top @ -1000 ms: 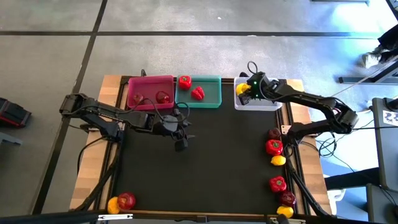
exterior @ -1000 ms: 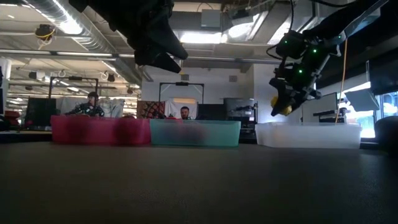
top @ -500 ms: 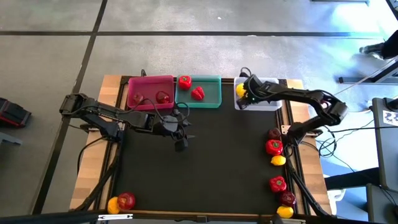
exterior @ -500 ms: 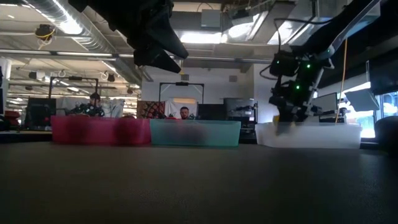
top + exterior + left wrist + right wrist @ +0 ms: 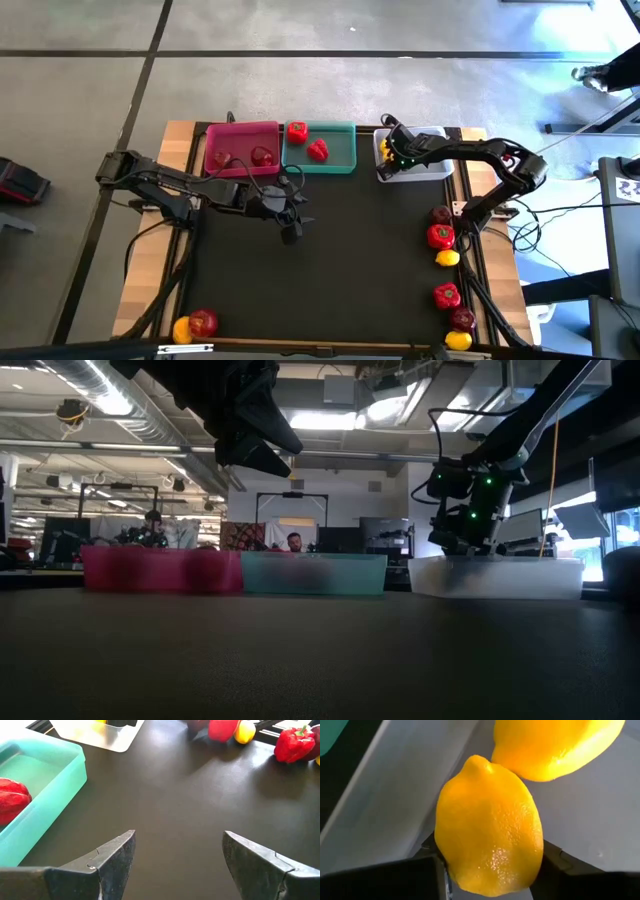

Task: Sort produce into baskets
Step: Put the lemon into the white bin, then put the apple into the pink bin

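My right gripper (image 5: pixel 388 156) reaches down into the pale white basket (image 5: pixel 440 170) at the table's far right, shut on a yellow lemon (image 5: pixel 487 827). A second lemon (image 5: pixel 555 745) lies in that basket, right against the held one. In the low view the basket wall (image 5: pixel 500 578) hides the fingers. The pink basket (image 5: pixel 240 130) holds two dark red apples (image 5: pixel 262 156). The teal basket (image 5: pixel 345 165) holds a red pepper (image 5: pixel 317 150), and another pepper (image 5: pixel 297 131) sits at its far left corner. My left gripper (image 5: pixel 177 845) hangs open above the dark mat, near the pink basket. My right gripper pinches the lemon by its two long sides (image 5: pixel 445 850) between its two fingers, with the lemon's pointed end away from the wrist. The fingers come from above, slanting steeply down into the basket. Whether the lemon rests on the basket floor, I cannot tell.
Along the mat's right edge lie an apple (image 5: pixel 441 214), a pepper (image 5: pixel 441 236), a lemon (image 5: pixel 448 258), a pepper (image 5: pixel 446 295), an apple (image 5: pixel 462 318) and a lemon (image 5: pixel 458 340). A lemon (image 5: pixel 181 328) and an apple (image 5: pixel 204 322) sit at the near left corner.
My right gripper has sunk with the lemon from above the white basket down into it, tipping more steeply downward. The lemon is now behind the basket wall, beside the other lemon.
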You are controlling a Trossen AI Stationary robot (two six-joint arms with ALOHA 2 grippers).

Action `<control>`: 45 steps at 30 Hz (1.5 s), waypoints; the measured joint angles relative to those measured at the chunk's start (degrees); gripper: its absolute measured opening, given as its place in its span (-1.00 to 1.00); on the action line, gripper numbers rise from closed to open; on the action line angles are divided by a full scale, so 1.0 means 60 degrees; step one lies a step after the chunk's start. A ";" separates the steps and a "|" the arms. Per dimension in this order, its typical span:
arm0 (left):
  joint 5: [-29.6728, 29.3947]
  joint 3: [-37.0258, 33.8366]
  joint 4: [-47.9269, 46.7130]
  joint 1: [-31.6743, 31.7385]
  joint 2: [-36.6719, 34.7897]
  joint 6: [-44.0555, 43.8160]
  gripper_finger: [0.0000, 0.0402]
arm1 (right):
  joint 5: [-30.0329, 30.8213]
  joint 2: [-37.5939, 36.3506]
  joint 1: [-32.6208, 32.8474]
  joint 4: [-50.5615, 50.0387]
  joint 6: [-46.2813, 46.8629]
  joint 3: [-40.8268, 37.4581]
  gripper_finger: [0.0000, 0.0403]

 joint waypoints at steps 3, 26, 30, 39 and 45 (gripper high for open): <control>0.0000 0.0000 0.0000 0.0000 0.0000 0.0020 0.44 | -0.0011 0.0022 0.0000 0.0028 -0.0149 0.0002 -0.09; -0.0277 0.0011 0.0015 0.0000 0.0000 0.0382 0.44 | -0.0324 -0.1912 0.0865 -0.1732 -0.0543 0.1344 0.29; -0.0284 0.0011 0.0015 0.0000 0.0000 0.0363 0.44 | -0.0552 -0.2250 0.1739 -0.0959 -0.0457 0.1344 0.29; -0.0019 0.0011 -0.0353 -0.0332 0.0000 0.0024 0.44 | -0.0931 -0.2035 0.4462 0.0634 -0.0563 0.1264 0.29; 0.0205 0.0011 -0.1409 -0.1150 0.0000 -0.1246 0.44 | -0.0987 -0.1621 0.6036 0.1343 -0.1168 0.1264 0.29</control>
